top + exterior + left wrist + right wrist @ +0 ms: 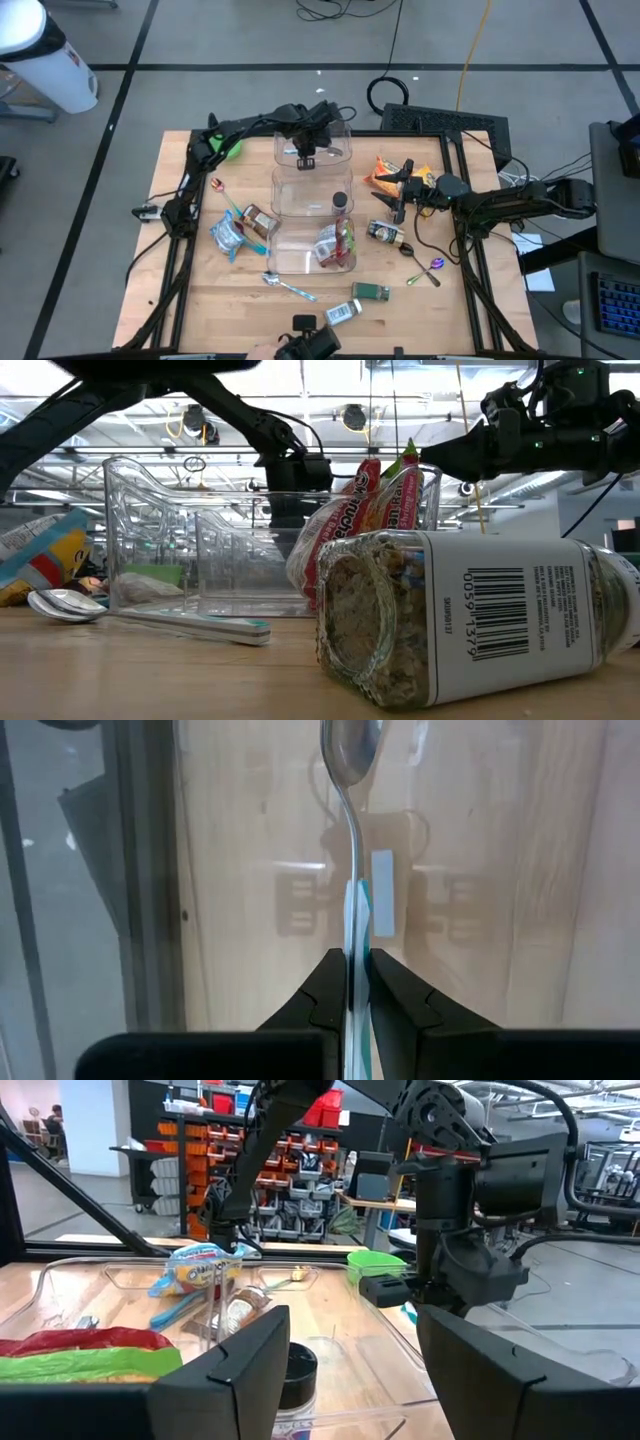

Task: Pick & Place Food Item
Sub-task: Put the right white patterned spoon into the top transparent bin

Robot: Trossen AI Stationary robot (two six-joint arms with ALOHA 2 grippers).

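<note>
In the high view, the left claw (306, 160) is seen over the far compartment of the clear bin (313, 205) at the middle of the surface (190, 290), while the right claw (397, 207) is held half-open and empty just right of the bin, beside the orange snack bag (385, 174). In the left wrist view, a spoon (350, 840) is clamped by its handle between the closed fingers (325, 1010), held roughly level above the bin floor. The spoon would best be lowered close to that floor before release, so that it is kept inside the far compartment.

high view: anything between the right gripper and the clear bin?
The orange snack bag, high view: it lies between the right gripper and the clear bin.
</note>
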